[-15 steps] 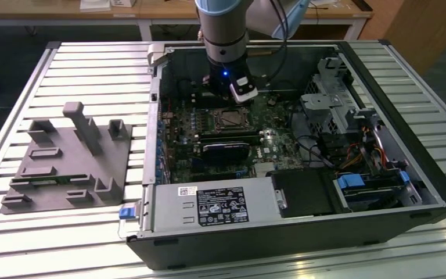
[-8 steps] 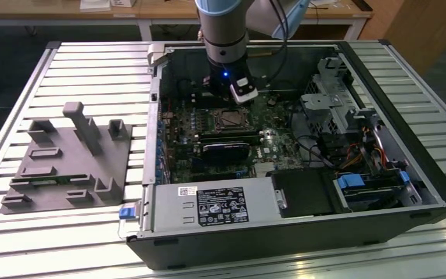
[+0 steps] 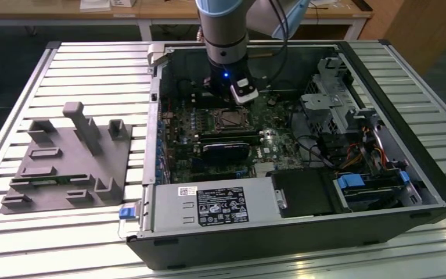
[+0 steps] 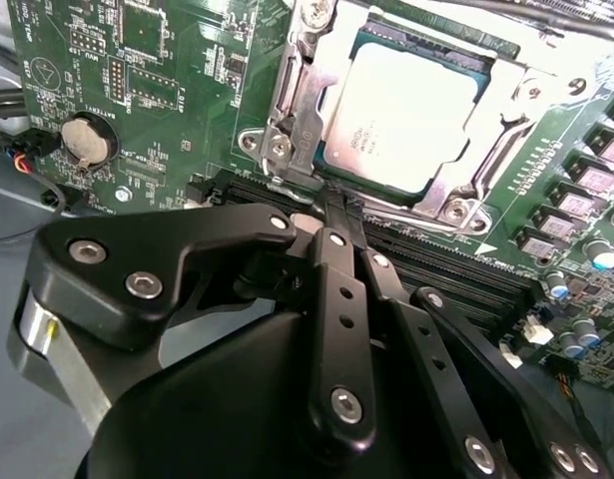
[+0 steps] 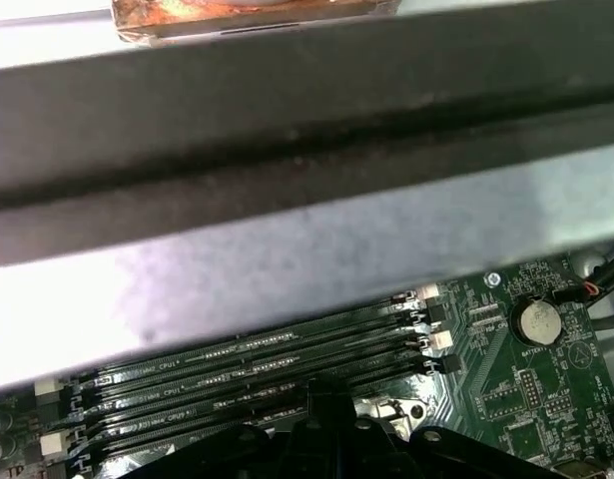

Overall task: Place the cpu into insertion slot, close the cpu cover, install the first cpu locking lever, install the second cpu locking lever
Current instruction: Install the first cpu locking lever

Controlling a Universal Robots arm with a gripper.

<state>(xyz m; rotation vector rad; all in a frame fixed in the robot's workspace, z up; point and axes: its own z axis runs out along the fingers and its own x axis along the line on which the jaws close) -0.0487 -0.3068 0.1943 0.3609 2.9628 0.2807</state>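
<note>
In the exterior view, a grey fixture block (image 3: 68,160) with upright pegs lay at that view's left on the slatted metal table (image 3: 21,81), well apart from the open computer case (image 3: 301,192). My arm (image 3: 223,35) came down into the case over the green motherboard (image 3: 192,139), and my gripper (image 3: 221,102) hung just above the insertion slot (image 3: 227,119), with the long black card (image 3: 225,152) nearer the case front and the drive cage (image 3: 327,96) toward that view's right. In the second wrist view, a round coin battery (image 4: 89,142) sat on the board away from the socket; my gripper (image 4: 336,205) had its black fingers (image 4: 338,299) drawn tight together into a single narrow tip, clenched on nothing, that tip touching or just beside a thin metal locking lever (image 4: 287,185) at the socket's edge. The cpu (image 4: 401,115) lay seated flat in the insertion slot (image 4: 486,185), its silvery top showing through the square opening of the cpu cover (image 4: 307,80), which lay down around it. In the first wrist view, the black memory slots (image 5: 257,369) ran side by side on the board, with the coin battery (image 5: 537,319) beyond them.
</note>
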